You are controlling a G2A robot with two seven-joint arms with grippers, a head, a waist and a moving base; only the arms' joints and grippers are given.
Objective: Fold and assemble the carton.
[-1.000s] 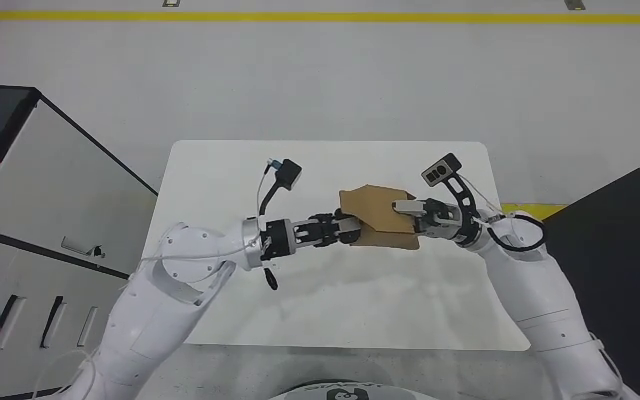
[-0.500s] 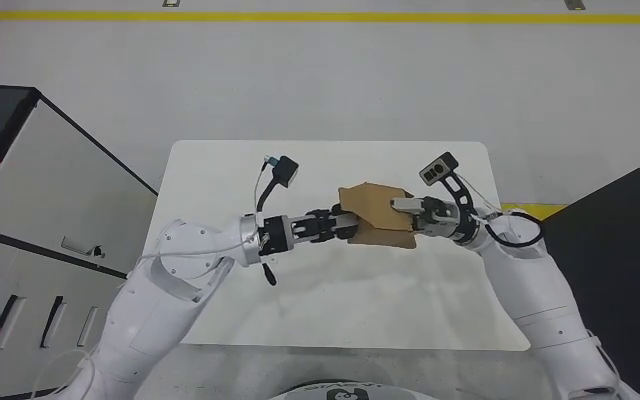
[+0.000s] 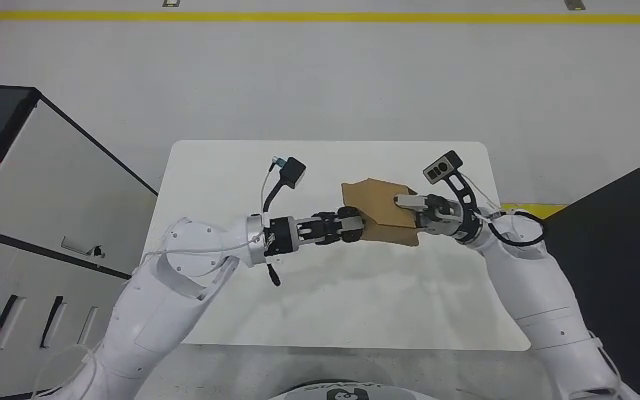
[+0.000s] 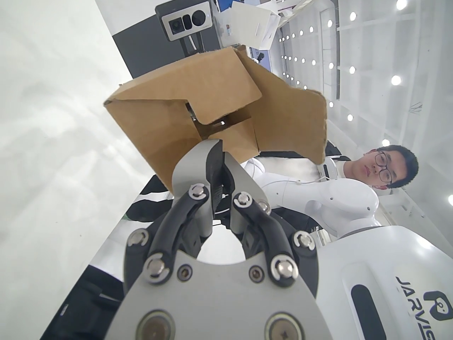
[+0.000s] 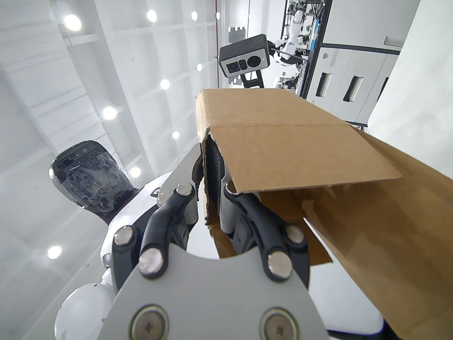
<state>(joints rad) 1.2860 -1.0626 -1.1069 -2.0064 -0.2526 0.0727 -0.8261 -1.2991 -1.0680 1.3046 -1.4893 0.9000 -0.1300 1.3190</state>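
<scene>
Over the table point(image 3: 230, 180), the half-folded cardboard carton point(image 3: 383, 210) is hanging between both arms, the left hand point(image 4: 216, 147) pressing against its end panel and the right hand point(image 5: 212, 168) pinching a side wall; seemingly mid-fold, its loose flap point(image 4: 293, 122) is awaiting tucking next.

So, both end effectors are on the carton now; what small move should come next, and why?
Probably the left end effector should press the small end flap a little further inward while the right end effector holds the carton steady: a gap shows at that flap, and the large flap beside it stands open.
</scene>
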